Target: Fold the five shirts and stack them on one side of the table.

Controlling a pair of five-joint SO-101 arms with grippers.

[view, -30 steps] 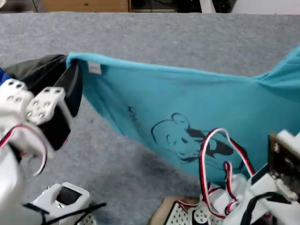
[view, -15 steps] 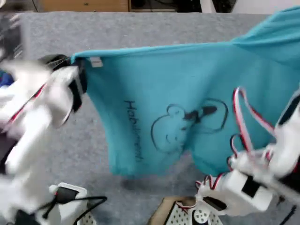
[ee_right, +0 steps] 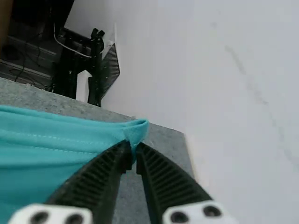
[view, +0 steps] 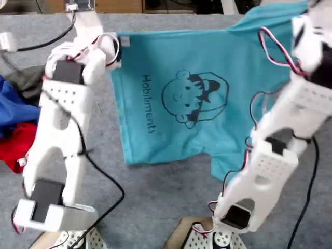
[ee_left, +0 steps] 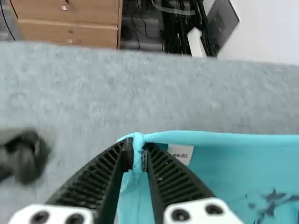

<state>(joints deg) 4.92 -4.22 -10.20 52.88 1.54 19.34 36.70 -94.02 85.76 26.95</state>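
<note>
The left jaws are clenched on a hem corner of the turquoise cotton T-shirt with a dark cartoon-face print (view: 171, 114) — the fold of cloth is pinched between the black ribbed faces, and a small white sewn-in label (ee_left: 179, 153) sits just beside them. The right jaws are clamped on another corner of the same shirt, its stitched edge bunched at their tips. Between the two sets of jaws the shirt is stretched out wide, print side up, and trails from them back toward the arm bases over the grey felt-covered desk (view: 171, 197). Out beyond the left jaws lie a dark grey garment (view: 26, 80), a blue one (view: 13, 111) and a red one (view: 18, 145), heaped together. Past the desk's far edge stand a wooden drawer cabinet (ee_left: 65, 21) and black cabled equipment (ee_left: 187, 23) — behind the right jaws, a white wall (ee_right: 210, 70).
</note>
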